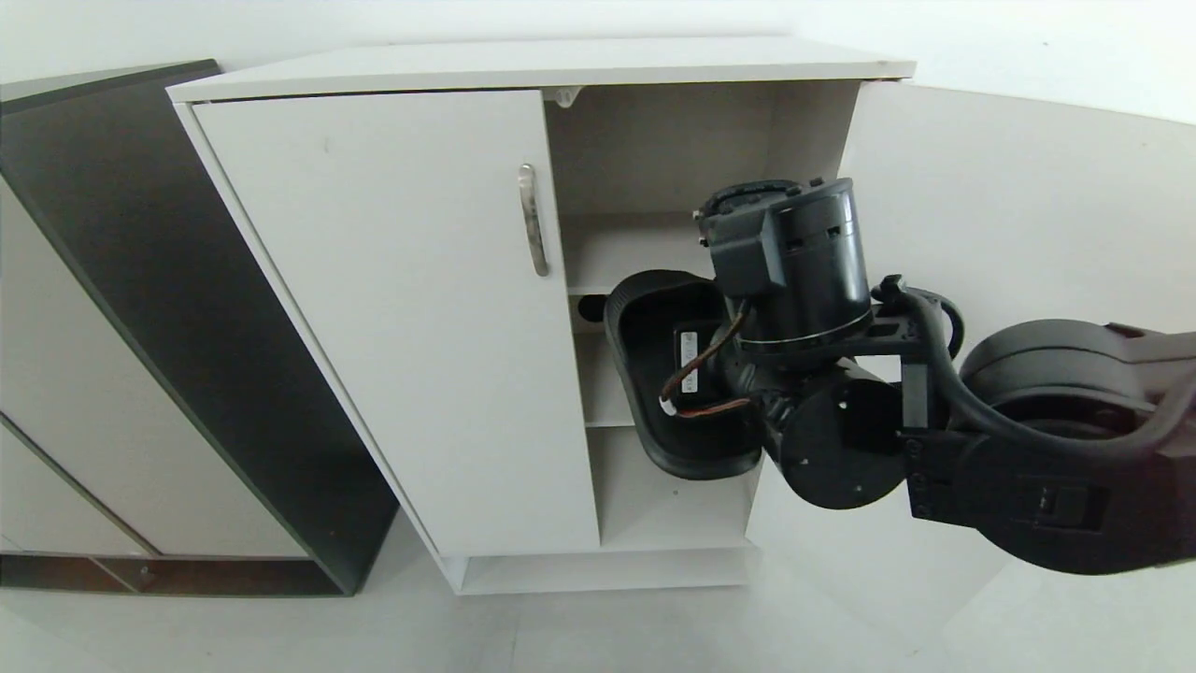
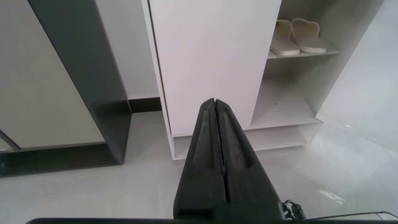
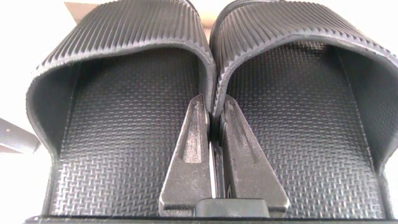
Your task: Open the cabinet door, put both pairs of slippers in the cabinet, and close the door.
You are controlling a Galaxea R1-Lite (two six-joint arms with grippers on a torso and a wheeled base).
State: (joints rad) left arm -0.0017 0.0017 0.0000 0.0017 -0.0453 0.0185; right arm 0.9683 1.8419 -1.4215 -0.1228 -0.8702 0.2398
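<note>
At the open right half of the cabinet [image 1: 392, 327], a black pair of slippers [image 1: 654, 374] is held by the right claw [image 3: 213, 104] — clenched on the 2 touching inner walls. Much of the pair is covered by the arm [image 1: 822, 308], and contact with a shelf cannot be told. A white pair [image 2: 298, 36] lies on a shelf [image 2: 305, 55] inside, partly cut off. The left claw [image 2: 214, 109] is clenched on nothing.

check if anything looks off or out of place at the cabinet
Nothing stands out. The white slippers lie side by side on a shelf of the cabinet, whose right door is open. The black slippers are pinched together by their inner edges in the right gripper at the opening.
</note>
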